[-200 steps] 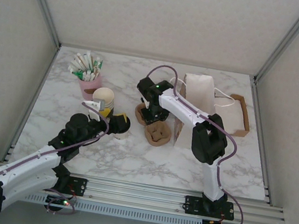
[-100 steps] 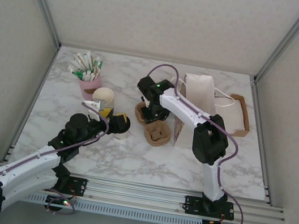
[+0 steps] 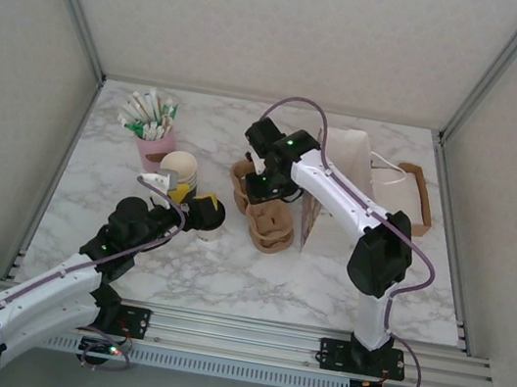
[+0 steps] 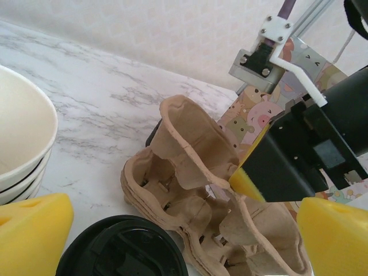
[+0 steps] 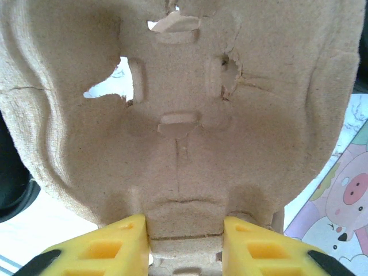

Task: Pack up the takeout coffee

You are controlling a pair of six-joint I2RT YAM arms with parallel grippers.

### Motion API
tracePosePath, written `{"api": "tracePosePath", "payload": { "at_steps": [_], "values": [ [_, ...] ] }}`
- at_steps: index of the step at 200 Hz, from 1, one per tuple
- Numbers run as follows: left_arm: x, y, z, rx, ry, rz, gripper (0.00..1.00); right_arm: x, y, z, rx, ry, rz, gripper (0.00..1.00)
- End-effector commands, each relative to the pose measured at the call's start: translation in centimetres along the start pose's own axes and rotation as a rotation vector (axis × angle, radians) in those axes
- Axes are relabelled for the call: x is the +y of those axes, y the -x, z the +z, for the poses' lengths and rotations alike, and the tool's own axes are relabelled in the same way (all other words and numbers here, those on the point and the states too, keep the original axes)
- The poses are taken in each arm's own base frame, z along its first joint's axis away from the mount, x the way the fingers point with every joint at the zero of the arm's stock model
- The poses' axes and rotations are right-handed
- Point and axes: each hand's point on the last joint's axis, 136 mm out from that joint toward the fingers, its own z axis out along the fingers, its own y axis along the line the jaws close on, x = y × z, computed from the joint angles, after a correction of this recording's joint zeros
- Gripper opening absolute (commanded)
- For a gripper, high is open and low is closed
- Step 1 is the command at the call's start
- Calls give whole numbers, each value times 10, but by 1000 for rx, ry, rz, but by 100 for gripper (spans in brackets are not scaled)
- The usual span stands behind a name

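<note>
Carrier, left of bag: pinched by right gripper, empty. Coffee, unpacked: stood below left gripper's wide-open jaws.

Illumination bright, even and diffuse, no glare on the marble table. Shadows are soft and short, lying close beneath the arms. Top view is sharp, with wide-angle convergence of the frame rails. Left wrist view: yellow pads and black lid blurred, too near the lens. Right wrist view: pulp carrier slightly soft, with white blowout through its holes.

Cream cups near pink holder; pulp carriers beside paper bag.
</note>
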Motion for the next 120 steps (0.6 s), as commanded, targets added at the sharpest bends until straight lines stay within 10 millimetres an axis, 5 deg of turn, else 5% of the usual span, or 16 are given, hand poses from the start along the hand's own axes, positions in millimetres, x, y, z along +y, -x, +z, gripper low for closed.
{"api": "tracePosePath", "payload": {
  "at_steps": [1,48,120],
  "values": [
    [-4,14,-4,-56,-17,3,99,6,2,-28,-44,46,20,34],
    [-13,26,-10,-91,-45,-1,100,22,5,-59,-112,144,13,34],
    [-44,71,-23,-173,-116,-52,100,47,-2,-126,-237,324,-15,35]
  ]
}}
